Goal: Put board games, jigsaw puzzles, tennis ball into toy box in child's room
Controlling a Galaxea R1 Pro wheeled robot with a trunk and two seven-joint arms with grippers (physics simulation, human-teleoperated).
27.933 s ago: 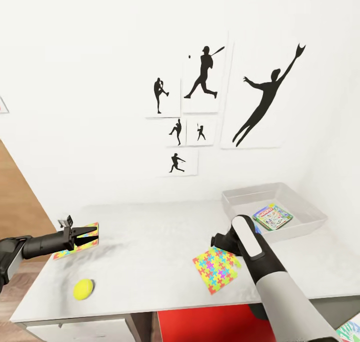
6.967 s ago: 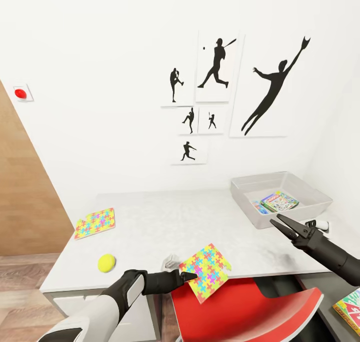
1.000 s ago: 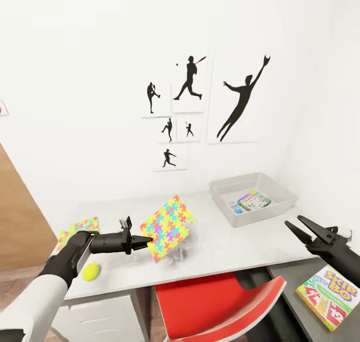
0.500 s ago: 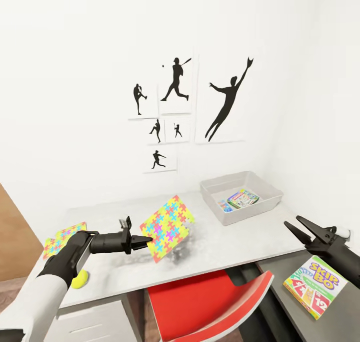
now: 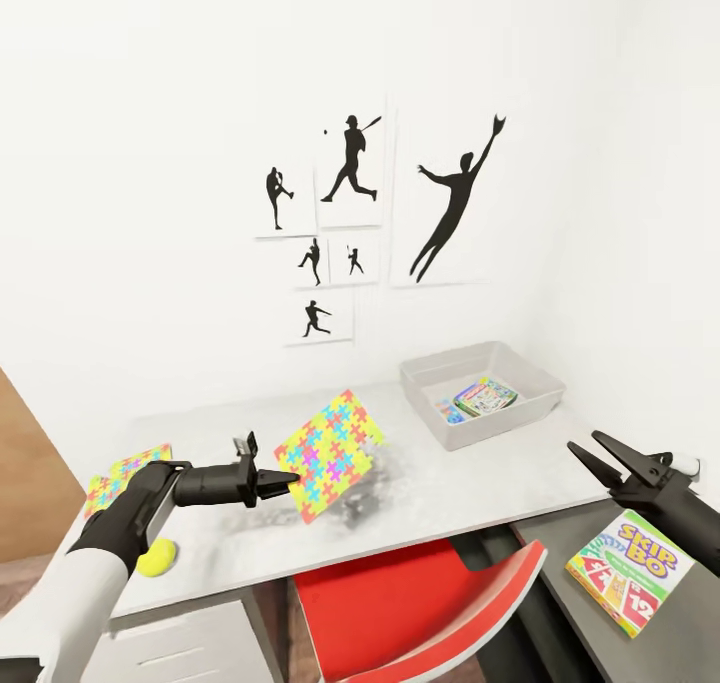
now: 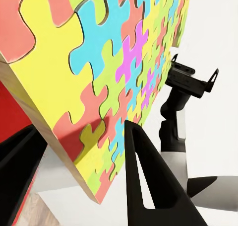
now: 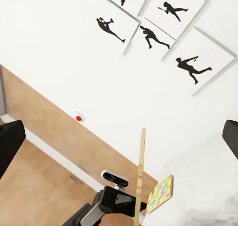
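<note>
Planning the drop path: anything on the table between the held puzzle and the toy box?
Head view: bare tabletop between the held jigsaw puzzle and the toy box.

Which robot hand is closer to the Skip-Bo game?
Right. The right gripper hovers open just above the Skip-Bo box on the dark side unit. The left gripper is far across the table, clamped on a jigsaw puzzle box.

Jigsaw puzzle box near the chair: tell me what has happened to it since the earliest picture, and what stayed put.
The left gripper took hold of the puzzle box at the table's front edge and lifted it, so it now hangs tilted above the top. The right gripper drew away and is open. The other puzzle, the ball and the tray stayed put.
</note>
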